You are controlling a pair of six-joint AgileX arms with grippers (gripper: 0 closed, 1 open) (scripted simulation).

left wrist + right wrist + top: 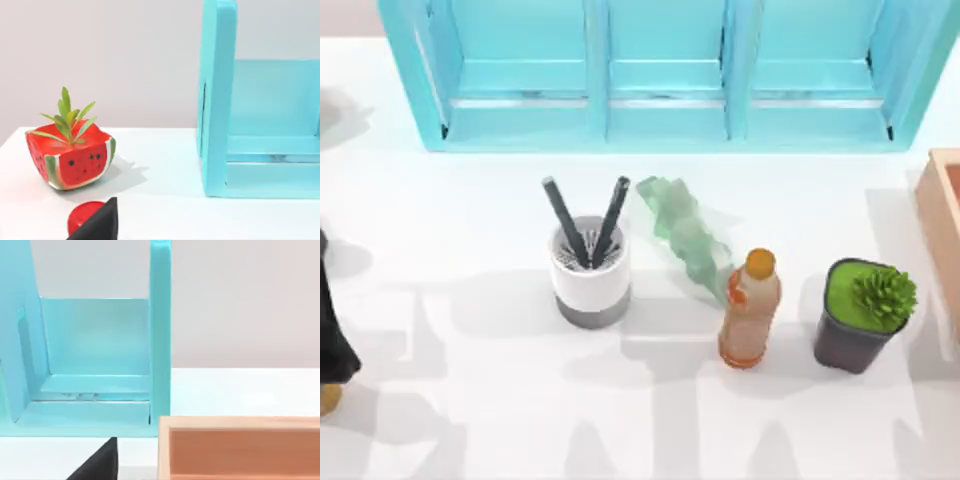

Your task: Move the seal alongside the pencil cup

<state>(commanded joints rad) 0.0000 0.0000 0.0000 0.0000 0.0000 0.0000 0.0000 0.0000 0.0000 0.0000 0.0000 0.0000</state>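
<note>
Top view has the pencil cup (590, 272) left of centre, a pale green crumpled thing (685, 232), an amber bottle (750, 308) and a potted plant (863, 312) to its right, before a turquoise shelf (660, 75). Left wrist view catches the seal (82, 218), only its red knob, behind a dark left gripper finger (100, 225) beside a watermelon planter (70, 155); I cannot tell the jaws' opening

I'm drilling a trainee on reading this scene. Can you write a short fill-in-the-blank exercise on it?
1. The pencil cup holds ___ dark pens.
2. The amber bottle has an ___ cap.
3. The dark pot stands to the bottle's ___ in the top view.
4. The planter is painted like a ___.

Missing words: two; orange; right; watermelon
</note>
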